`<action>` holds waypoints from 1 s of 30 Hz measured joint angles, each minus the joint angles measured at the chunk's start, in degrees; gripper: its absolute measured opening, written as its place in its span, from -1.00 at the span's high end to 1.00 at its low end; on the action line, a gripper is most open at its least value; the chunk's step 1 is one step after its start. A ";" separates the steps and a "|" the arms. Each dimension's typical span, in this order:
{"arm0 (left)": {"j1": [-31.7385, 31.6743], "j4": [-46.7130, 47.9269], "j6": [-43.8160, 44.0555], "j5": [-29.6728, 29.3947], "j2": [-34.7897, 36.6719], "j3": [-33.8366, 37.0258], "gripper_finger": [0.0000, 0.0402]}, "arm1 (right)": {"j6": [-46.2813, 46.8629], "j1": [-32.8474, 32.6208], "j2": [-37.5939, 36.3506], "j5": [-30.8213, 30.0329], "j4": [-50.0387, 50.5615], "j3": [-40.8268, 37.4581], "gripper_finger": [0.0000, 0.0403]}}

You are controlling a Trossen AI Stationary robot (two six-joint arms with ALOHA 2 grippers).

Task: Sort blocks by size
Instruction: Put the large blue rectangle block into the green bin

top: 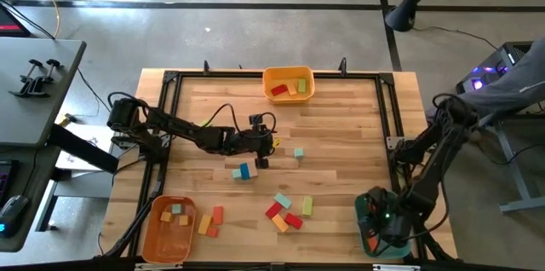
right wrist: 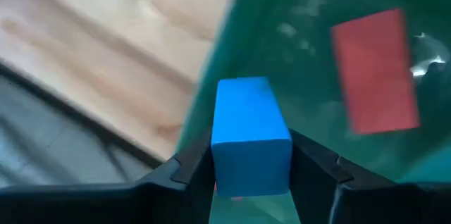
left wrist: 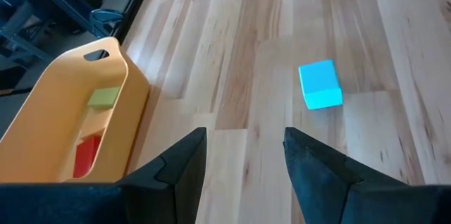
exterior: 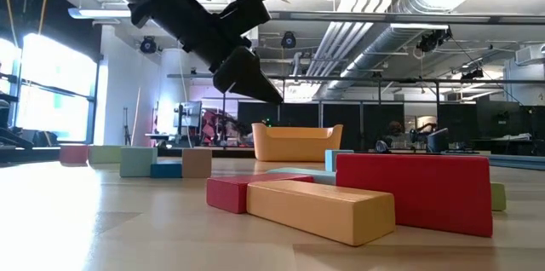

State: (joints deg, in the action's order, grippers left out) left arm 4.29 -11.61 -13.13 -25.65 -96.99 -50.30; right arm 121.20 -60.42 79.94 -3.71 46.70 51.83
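Your table is pale wooden planking with visible grain and a smooth, faintly satin finish. Its black frame looks like matt metal. The yellow bin at the far edge looks like smooth moulded plastic with a soft sheen. The teal bin at the near right reads as glossy plastic, catching highlights. You hold a blue block with matt, even faces. The red bar and orange bar look smooth and matt. Both arms' fingers appear dull black plastic.
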 joint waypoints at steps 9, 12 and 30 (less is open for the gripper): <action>0.00 -0.02 0.53 0.00 0.00 0.00 0.12 | 0.02 0.00 0.00 -2.65 0.43 -1.51 0.28; 0.00 -0.09 0.65 0.00 0.00 0.00 0.12 | 0.88 -0.02 0.00 -3.58 1.58 -1.51 0.27; 0.19 -0.24 1.07 -0.03 0.00 0.00 0.12 | 3.41 -6.99 0.00 -14.06 5.37 -1.51 0.27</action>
State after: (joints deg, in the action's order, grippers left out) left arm 4.48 -11.86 -12.05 -25.68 -96.99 -50.30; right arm 124.61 -67.41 79.94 -17.77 52.07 50.33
